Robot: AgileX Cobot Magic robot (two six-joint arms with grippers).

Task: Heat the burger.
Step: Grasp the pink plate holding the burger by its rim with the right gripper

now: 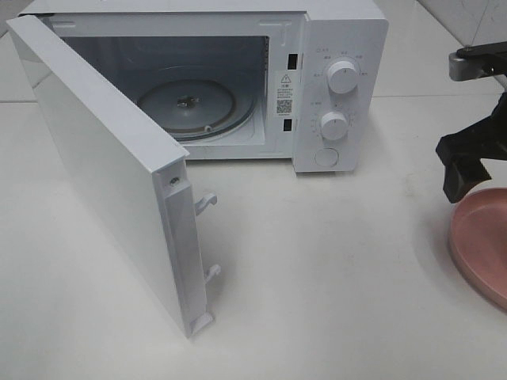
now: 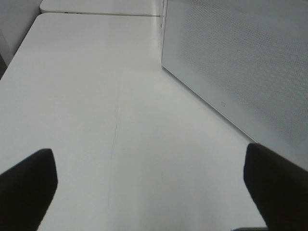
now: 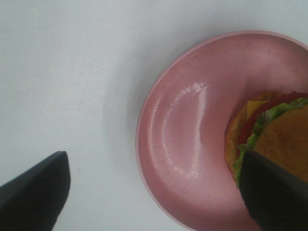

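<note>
The burger (image 3: 284,134) lies on a round pink plate (image 3: 192,139), with its golden bun, green lettuce, red tomato and yellow cheese showing in the right wrist view. My right gripper (image 3: 153,160) hangs above the plate, jaws wide open and holding nothing. One finger (image 3: 274,192) covers the burger's near edge, and the other finger (image 3: 38,187) is off the plate over bare table. In the exterior high view the right arm (image 1: 467,162) is at the far right above the plate (image 1: 479,245), and the burger is out of that frame. My left gripper (image 2: 149,163) is open and empty, low over the table.
A white microwave (image 1: 341,79) stands at the back with its door (image 1: 111,174) swung wide open toward the front left. Its glass turntable (image 1: 194,107) is bare. In the left wrist view the door's outer face (image 2: 240,72) runs beside the left gripper.
</note>
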